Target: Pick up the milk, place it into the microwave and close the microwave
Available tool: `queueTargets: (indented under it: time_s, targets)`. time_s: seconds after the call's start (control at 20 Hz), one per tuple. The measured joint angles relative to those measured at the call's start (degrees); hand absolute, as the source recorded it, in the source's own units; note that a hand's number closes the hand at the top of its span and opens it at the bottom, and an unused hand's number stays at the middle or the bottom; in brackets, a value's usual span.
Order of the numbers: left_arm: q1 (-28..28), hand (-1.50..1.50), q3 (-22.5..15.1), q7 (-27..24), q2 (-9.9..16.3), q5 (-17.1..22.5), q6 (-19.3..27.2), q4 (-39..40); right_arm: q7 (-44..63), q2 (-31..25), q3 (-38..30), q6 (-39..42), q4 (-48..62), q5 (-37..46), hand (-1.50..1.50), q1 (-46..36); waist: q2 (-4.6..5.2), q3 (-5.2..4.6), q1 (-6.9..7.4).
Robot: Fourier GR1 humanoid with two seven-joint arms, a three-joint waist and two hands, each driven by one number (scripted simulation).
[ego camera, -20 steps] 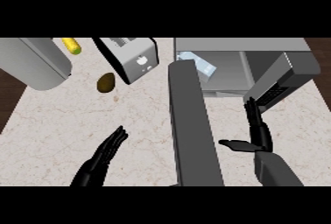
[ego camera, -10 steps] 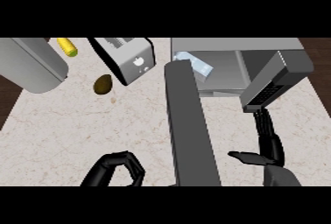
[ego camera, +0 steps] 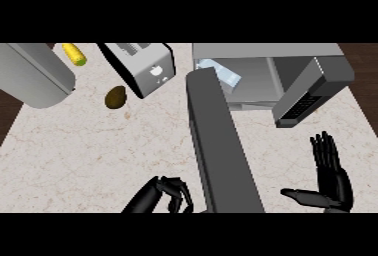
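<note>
Milk (ego camera: 221,75) inside microwave (ego camera: 295,55), door (ego camera: 221,150) open, left hand (ego camera: 166,192) curled beside door edge.

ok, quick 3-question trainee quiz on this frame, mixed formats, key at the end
1. True or false: the microwave door is shut.
2. Multiple choice. The milk carton is: A) on the counter by the toaster; B) inside the microwave; C) held in the right robot hand.
3. Fill in: the left robot hand has its fingers ____ and holds nothing.

Key
1. False: the door stands open, swung out toward the view's lower edge.
2. B.
3. Curled. The right one is open, fingers straight.
</note>
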Motion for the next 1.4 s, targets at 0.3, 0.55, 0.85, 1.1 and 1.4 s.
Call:
queueTargets:
  time_s: [0.3, 0.55, 0.85, 1.1, 1.4]
  targets:
    - [-5.1, 1.50, -3.2, -1.6, -5.5, -2.2, 1.3, 9.0, 6.4, -0.9, 1.0, 3.8, -18.5, -5.3, -1.50, 11.7, 0.17, 0.01, 0.21]
    - [-13.8, 1.50, -9.9, -1.6, -7.3, 3.4, 7.7, 17.4, 10.5, -1.5, 2.1, 6.9, -29.1, -9.0, -1.50, 17.1, 0.43, 0.00, -0.25]
    - [-23.8, 1.50, -17.8, -2.1, -7.8, 12.4, 15.8, 25.1, 14.9, -3.0, 3.2, 10.2, -37.9, -12.7, -1.50, 20.2, 0.87, -0.08, -2.23]
    - [-30.3, 1.50, -22.2, 0.9, -7.6, 18.2, 21.8, 26.6, 17.5, -4.4, 4.1, 12.1, -42.2, -14.3, -1.50, 20.9, 1.30, -0.12, -4.81]
    - [-36.7, 1.50, -21.4, 2.1, -7.8, 24.5, 27.2, 27.6, 19.9, -5.9, 4.9, 13.3, -45.8, -15.6, -1.50, 19.7, 2.10, -0.29, -8.00]
